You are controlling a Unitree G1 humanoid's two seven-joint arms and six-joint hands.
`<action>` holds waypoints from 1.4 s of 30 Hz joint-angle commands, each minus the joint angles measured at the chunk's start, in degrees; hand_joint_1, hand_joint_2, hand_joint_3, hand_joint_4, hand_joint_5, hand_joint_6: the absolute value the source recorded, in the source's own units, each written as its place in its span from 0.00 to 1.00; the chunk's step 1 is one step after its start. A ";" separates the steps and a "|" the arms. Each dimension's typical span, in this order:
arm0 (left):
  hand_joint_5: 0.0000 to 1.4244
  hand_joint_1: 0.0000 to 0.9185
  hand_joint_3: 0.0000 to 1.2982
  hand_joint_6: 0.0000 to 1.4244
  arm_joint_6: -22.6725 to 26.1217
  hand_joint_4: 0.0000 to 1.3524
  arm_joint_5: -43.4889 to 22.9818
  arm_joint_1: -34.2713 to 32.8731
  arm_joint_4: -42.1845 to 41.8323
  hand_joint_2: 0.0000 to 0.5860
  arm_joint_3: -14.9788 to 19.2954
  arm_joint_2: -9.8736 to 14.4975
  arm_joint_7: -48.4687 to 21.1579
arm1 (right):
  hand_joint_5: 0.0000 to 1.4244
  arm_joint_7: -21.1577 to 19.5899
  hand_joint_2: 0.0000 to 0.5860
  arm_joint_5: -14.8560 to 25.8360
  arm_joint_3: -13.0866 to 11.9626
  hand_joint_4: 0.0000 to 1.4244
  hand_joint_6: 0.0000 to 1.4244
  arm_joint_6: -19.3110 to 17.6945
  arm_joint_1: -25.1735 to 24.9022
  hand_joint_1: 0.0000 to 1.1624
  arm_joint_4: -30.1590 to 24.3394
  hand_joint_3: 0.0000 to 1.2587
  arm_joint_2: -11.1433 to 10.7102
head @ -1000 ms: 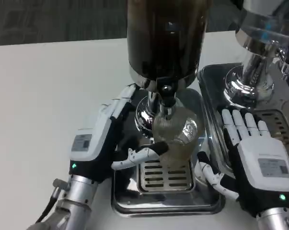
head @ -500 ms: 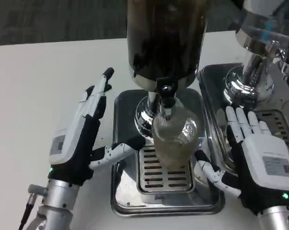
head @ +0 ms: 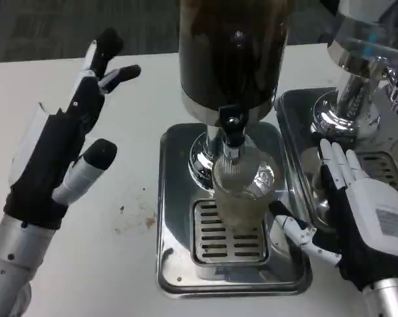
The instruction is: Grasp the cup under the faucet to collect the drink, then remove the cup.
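Nearest the camera, the right hand [head: 367,221] sits just right of the drip tray [head: 175,264], fingers straight and apart, its thumb reaching in toward the base of the cup; whether the thumb tip actually touches the glass cannot be told. It holds nothing, and it has barely shifted over the last second.

The left hand [head: 60,148] tells the real change. A second ago it was wrapped against the left side of the cup; half a second ago it had peeled off to the tray's left edge; now it is lifted and well clear over the white table [head: 86,264], fingers spread, holding nothing. So the cup is released and stands on its own.

The cup [head: 241,188], a clear ribbed glass, rests upright on the slotted grate [head: 222,234] in the middle of the drip tray, directly beneath the faucet [head: 230,132] of the dark drink dispenser [head: 233,49]. It has not moved. Some pale liquid seems to sit in it, though the level is hard to judge and no stream is plainly visible.

Farther right stands a second, chrome dispenser [head: 357,79] on its own tray.

The left hand's rise suggests it may be reaching for the faucet next, to work it over the cup; removal is not yet done.
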 commanded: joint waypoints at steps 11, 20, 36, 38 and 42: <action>0.15 0.00 0.02 0.08 6.08 0.02 0.53 -6.54 -4.59 0.10 0.83 -4.92 -17.36 | 0.00 -1.03 0.49 -0.41 -0.65 0.00 0.10 -1.84 1.43 0.27 -0.98 0.00 0.51; 0.17 0.00 0.04 0.10 8.60 0.03 0.29 -9.31 -0.91 0.10 0.65 -9.07 -22.58 | 0.00 -1.73 0.52 -0.64 -0.86 0.00 0.10 -1.52 1.81 0.28 -1.32 0.00 0.96; 0.20 0.00 0.06 0.11 8.86 0.05 1.55 -5.30 -4.12 0.11 0.74 -11.22 -25.74 | 0.00 -1.69 0.52 -0.86 -1.08 0.00 0.10 -1.98 1.52 0.28 -0.92 0.00 1.36; 0.20 0.00 0.06 0.11 9.04 0.05 1.70 -6.20 -3.05 0.11 0.93 -11.44 -25.93 | 0.00 -1.69 0.52 -0.88 -1.06 0.00 0.10 -1.97 1.35 0.28 -0.83 0.00 1.39; 0.20 0.00 0.07 0.12 8.38 0.05 2.50 -6.42 -2.41 0.12 0.34 -11.73 -26.69 | 0.00 -1.84 0.52 -0.94 -1.04 0.00 0.10 -1.91 1.42 0.28 -0.86 0.00 1.53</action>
